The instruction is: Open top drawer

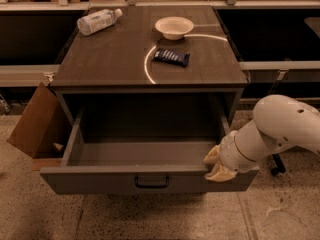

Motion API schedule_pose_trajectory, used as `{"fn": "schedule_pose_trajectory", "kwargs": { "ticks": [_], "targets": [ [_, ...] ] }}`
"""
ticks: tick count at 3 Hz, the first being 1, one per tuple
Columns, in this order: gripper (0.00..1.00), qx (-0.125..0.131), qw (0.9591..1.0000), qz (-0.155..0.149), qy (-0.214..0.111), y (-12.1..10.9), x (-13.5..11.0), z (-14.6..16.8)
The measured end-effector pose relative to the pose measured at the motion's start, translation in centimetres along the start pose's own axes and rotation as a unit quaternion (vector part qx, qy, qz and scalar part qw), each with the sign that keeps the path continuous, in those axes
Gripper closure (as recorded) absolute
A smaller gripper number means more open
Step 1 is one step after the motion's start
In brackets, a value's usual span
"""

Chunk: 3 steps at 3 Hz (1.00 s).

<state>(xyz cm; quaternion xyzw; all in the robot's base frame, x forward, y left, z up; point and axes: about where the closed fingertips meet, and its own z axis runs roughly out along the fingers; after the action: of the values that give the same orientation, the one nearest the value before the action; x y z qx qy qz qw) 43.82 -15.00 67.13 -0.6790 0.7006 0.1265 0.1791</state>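
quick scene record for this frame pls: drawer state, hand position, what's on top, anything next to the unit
top drawer: pulled far out, deep grey box showing
handle: black bar at front centre, nothing on it
hand: at the right end of the drawer front, over its top edge
cabinet top: plastic bottle lying at back left; white bowl at back centre; dark snack packet just in front of the bowl
floor, left side: open cardboard box
task: drawer looks open

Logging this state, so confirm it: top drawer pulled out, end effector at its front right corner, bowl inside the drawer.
Not quite. The camera view shows the bowl on the cabinet top, not inside. The rest holds: top drawer pulled out, end effector at its front right corner.
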Motion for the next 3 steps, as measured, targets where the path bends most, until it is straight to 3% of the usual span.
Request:
{"fn": "schedule_pose_trajectory", "kwargs": {
  "ticks": [1,2,3],
  "targets": [
    [0.19,0.015,0.9995,-0.028,-0.004,-2.5,0.1,-3.0],
    [0.00,0.025,0.9986,-0.046,-0.002,-4.3,0.1,-5.1],
    [0.00,0.047,0.9972,-0.058,0.008,-6.2,0.3,-8.5]
  ]
}}
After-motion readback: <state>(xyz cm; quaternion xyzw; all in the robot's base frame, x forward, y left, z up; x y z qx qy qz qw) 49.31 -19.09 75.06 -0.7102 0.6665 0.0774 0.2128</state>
